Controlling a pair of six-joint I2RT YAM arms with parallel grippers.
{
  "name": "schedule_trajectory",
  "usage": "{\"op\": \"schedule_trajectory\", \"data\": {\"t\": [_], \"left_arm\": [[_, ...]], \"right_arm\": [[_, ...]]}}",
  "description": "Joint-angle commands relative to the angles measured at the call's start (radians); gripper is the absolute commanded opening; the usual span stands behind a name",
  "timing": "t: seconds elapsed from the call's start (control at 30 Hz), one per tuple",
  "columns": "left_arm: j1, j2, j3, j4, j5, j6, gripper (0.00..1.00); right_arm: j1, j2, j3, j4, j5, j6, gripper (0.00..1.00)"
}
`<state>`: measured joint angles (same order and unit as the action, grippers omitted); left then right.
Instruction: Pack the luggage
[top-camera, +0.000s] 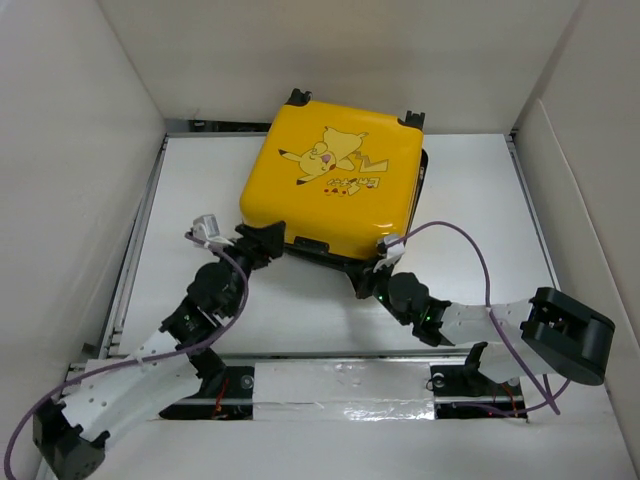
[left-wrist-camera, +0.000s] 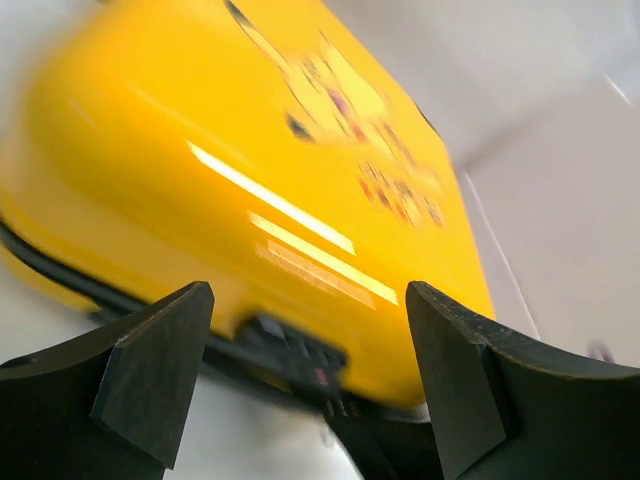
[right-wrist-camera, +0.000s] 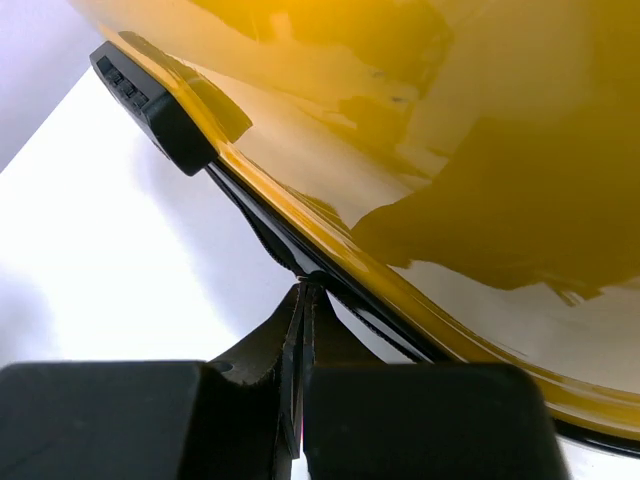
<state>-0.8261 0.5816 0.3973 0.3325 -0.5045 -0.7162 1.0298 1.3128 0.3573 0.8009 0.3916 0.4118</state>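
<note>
At the near left corner of the suitcase (top-camera: 335, 180), our left gripper (left-wrist-camera: 308, 300) hangs spread wide, holding nothing. The suitcase lies flat, lid up, on the table (top-camera: 200, 200). At its near right corner the right gripper (right-wrist-camera: 303, 300) is clenched at the black seam (on a zipper tab? we cannot tell). We judge a hard tug could drag the shell. The lettering under the cartoon is too small to read.

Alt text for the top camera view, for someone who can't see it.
A yellow suitcase with a Pikachu print lies flat on a white table. The left gripper sits at its near left corner, the right gripper at its near edge further right.
</note>
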Motion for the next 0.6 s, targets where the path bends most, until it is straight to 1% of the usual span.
{"op": "schedule_trajectory", "data": {"t": [0.0,0.03,0.07,0.1,0.13,0.17,0.2,0.23,0.27,0.33,0.37,0.4,0.43,0.47,0.5,0.57], "left_arm": [[0.224,0.096,0.141,-0.089,0.003,0.032,0.76],[0.29,0.16,0.178,-0.07,0.079,0.015,0.75],[0.356,0.187,0.189,-0.064,0.11,0.015,0.74],[0.492,0.211,0.189,-0.055,0.154,-0.049,0.73],[0.558,0.24,0.167,0.007,0.26,-0.067,0.71],[0.615,0.253,0.152,0.046,0.291,-0.086,0.69],[0.668,0.267,0.14,0.074,0.326,-0.142,0.67],[0.767,0.303,0.132,0.115,0.36,-0.164,0.67],[0.803,0.332,0.132,0.143,0.424,-0.172,0.66],[0.849,0.421,0.165,0.155,0.474,-0.178,0.66],[0.869,0.536,0.226,0.152,0.565,-0.17,0.67],[0.869,0.594,0.253,0.151,0.601,-0.166,0.67],[0.869,0.689,0.276,0.172,0.638,-0.17,0.67],[0.851,0.722,0.284,0.21,0.703,-0.173,0.66],[0.829,0.75,0.287,0.232,0.707,-0.175,0.65],[0.793,0.797,0.295,0.238,0.664,-0.167,0.65]], "right_arm": [[0.021,-0.007,0.003,0.064,-0.085,0.004,0.0],[0.03,-0.003,0.014,0.06,-0.092,-0.005,0.0],[0.03,0.0,0.017,0.058,-0.092,-0.01,0.0],[0.03,0.002,0.02,0.057,-0.092,-0.011,0.0],[0.03,-0.004,0.02,0.057,-0.097,-0.016,0.0],[0.03,-0.009,0.023,0.052,-0.1,-0.019,0.0],[0.03,-0.012,0.028,0.044,-0.111,-0.021,0.0],[0.03,-0.017,0.032,0.023,-0.114,-0.031,0.0],[0.03,-0.029,0.035,0.014,-0.123,-0.031,0.0],[0.03,-0.033,0.038,-0.002,-0.134,-0.036,0.0],[0.03,-0.034,0.039,-0.003,-0.135,-0.037,0.0],[0.03,-0.032,0.039,-0.005,-0.137,-0.039,0.0],[0.03,-0.03,0.04,0.0,-0.137,-0.039,0.0],[0.03,-0.026,0.039,0.003,-0.135,-0.041,0.0],[0.03,-0.026,0.039,0.004,-0.137,-0.041,0.0],[0.039,-0.026,0.042,-0.002,-0.132,-0.044,0.0]]}}
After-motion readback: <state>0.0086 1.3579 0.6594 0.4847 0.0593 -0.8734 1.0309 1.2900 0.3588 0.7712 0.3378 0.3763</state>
